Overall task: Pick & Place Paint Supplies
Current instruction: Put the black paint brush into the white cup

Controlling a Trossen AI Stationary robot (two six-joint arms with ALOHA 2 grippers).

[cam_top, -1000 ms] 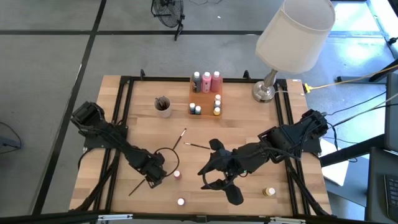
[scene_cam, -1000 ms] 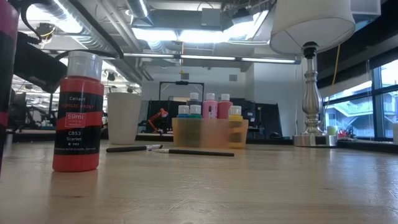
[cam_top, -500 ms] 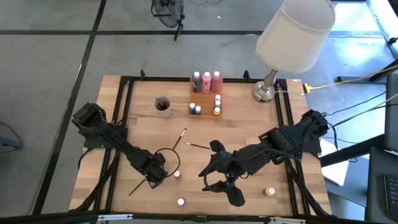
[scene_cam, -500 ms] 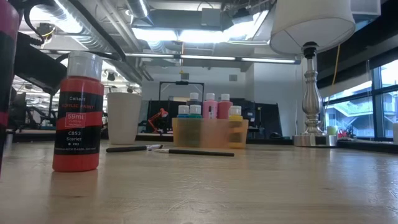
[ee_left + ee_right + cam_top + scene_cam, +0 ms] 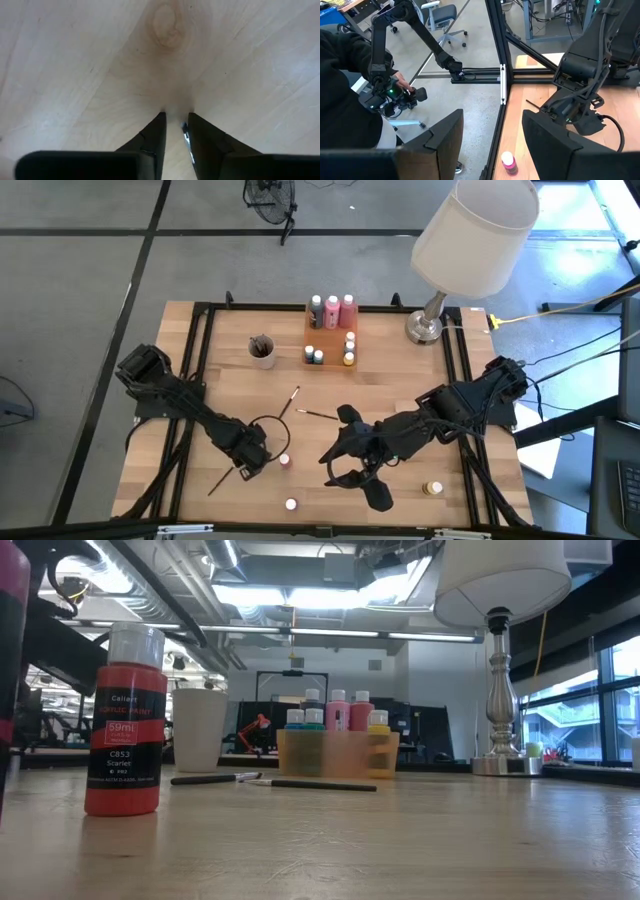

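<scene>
Orange translucent tray (image 5: 331, 340) is already holding several bottles and pots; brushes and small pots are lying loose on the wooden table (image 5: 400, 390). Left gripper (image 5: 175, 119) is narrowing its jaws around a thin dark paintbrush (image 5: 222, 480); right gripper (image 5: 352, 472) is waiting, jaws open

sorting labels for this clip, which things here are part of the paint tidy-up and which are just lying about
Job: squeeze bottles; paint pots; loose pots; brushes; left gripper.

Lying about: tray, cup, lamp, table.
</scene>
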